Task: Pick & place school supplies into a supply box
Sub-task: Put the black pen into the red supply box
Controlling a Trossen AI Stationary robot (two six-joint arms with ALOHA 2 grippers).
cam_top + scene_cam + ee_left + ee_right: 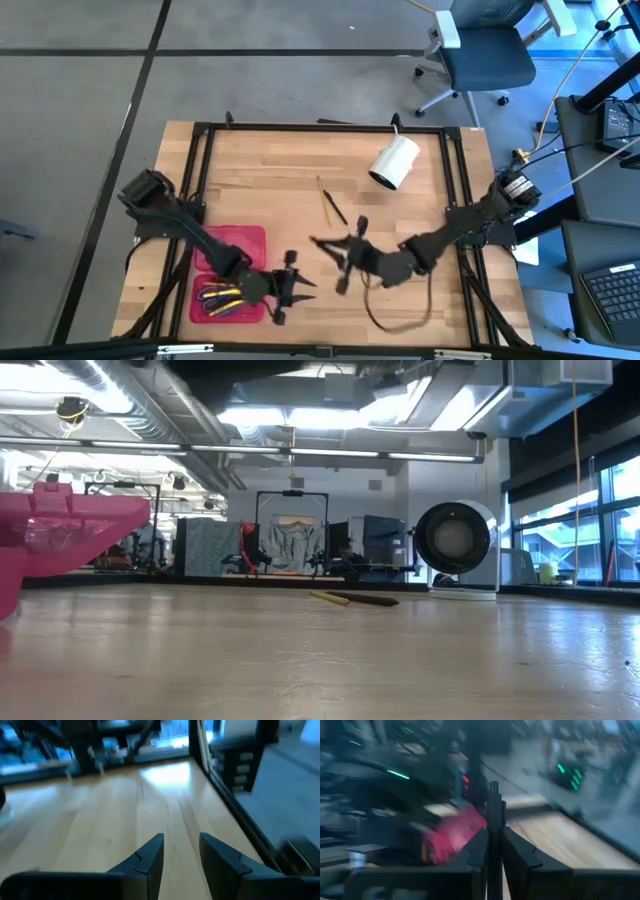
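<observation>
Nearest the front edge of the wooden surface (290, 190), the red supply box (232, 270) lies open in two halves; the front half holds pens and pencils (220, 298), yellow, blue and dark, lying side by side. Just beside that front half, on the side toward the surface's middle, hangs the left tool (295, 287), its fingers (150, 857) parted with bare wood showing between them and nothing held. A little farther from the box, near the middle, the right tool (345, 262) is clamped on a thin dark pen (494, 820), which stands up between the closed fingers (480, 852) in the right wrist view; the red box shows blurred beyond it. Farther back from the box, two pencils (330, 203), one yellowish and one dark, lie close together on the bare wood. Beyond those, toward the far right corner, a white cylinder (394, 163) lies on its side.
</observation>
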